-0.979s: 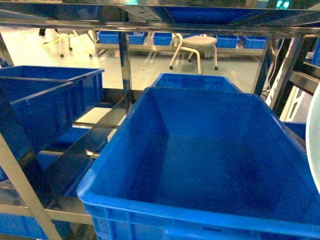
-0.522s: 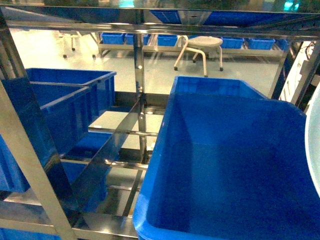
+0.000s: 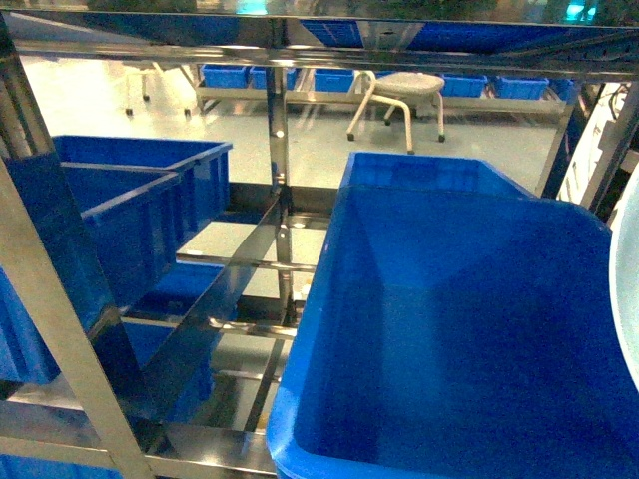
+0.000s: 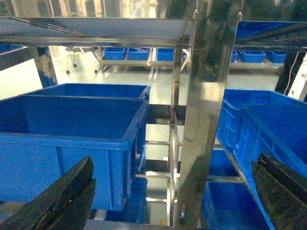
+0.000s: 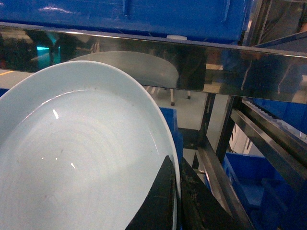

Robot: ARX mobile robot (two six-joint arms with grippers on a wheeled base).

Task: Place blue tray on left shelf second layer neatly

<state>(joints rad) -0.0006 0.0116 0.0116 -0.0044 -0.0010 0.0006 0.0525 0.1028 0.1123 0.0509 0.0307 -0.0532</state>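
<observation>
My right claw [image 5: 176, 201] is pinched on the rim of the blue tray [image 5: 81, 158]; its two dark fingers close together over the tray's right edge, one on each face; the tray fills most of my right wrist view, its pale hollow turned toward the camera, and a steel rail [image 5: 192, 62] just above it mirrors its curved edge; in the head view only a pale sliver of the tray [image 3: 627, 289] shows at the far right border, beside a large dark-blue bin [image 3: 459, 339] that sits in the foreground; a second bin [image 3: 424, 170] stands right behind that one; my left claw [image 4: 172, 201] is spread wide with nothing between its dark fingers [image 4: 62, 196], one at each lower corner of its view; it faces a shiny upright post [image 4: 204, 120]; to the left of the post lies the left shelf second layer [image 3: 215, 299], its flat steel bars partly bare, with more dark-blue crates [image 3: 110, 220] on its left part
</observation>
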